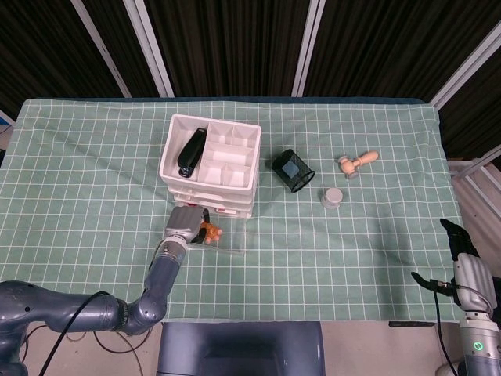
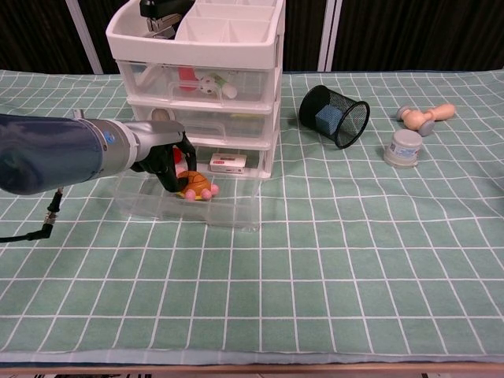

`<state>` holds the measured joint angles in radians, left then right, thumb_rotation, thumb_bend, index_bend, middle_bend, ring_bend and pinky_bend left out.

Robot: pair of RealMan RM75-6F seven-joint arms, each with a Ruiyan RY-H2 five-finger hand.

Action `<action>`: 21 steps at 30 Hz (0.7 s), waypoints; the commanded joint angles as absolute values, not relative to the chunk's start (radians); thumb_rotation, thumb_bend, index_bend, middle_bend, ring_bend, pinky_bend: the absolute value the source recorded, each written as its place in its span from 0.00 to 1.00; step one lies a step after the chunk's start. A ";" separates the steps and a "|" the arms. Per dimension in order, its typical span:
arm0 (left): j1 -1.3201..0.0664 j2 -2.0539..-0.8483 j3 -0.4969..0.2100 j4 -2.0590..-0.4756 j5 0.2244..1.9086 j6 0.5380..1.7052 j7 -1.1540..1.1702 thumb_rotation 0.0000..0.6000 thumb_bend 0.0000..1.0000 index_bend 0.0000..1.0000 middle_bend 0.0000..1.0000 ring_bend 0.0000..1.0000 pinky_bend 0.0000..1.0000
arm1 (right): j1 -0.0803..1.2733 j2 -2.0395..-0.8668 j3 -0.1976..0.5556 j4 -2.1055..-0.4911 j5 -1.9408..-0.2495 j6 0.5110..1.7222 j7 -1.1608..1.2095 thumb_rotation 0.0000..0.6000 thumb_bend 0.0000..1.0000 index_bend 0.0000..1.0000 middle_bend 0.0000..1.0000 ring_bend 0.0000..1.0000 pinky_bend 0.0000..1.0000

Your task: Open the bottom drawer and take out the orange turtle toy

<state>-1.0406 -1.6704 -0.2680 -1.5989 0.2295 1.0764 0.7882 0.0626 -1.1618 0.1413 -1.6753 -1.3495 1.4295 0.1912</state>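
The robot's left hand (image 2: 161,161) is pinching the small orange plastic turtle toy (image 2: 198,185) inside the open clear bottom drawer (image 2: 228,214); lifting straight up should be clearing the front wall.
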 commanded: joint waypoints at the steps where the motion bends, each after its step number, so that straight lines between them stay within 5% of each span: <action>1: -1.029 -1.650 -0.276 -1.633 0.256 1.092 0.764 1.00 0.51 0.64 1.00 1.00 1.00 | 0.062 -1.161 0.141 -1.675 -1.349 1.430 0.191 1.00 0.11 0.00 0.10 0.00 0.18; 13: -0.972 -1.500 -0.291 -1.868 0.414 1.189 0.696 1.00 0.51 0.64 1.00 1.00 1.00 | 0.061 -1.161 0.141 -1.675 -1.352 1.433 0.190 1.00 0.11 0.00 0.10 0.00 0.18; 21: -0.861 -1.332 -0.199 -2.030 0.540 1.292 0.672 1.00 0.51 0.64 1.00 1.00 1.00 | 0.060 -1.162 0.140 -1.674 -1.355 1.435 0.190 1.00 0.11 0.00 0.10 0.00 0.18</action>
<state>-0.8953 -1.3696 -0.2338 -1.9973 0.5052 1.2612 0.6804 0.0603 -1.1619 0.1397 -1.6744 -1.3552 1.4350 0.1897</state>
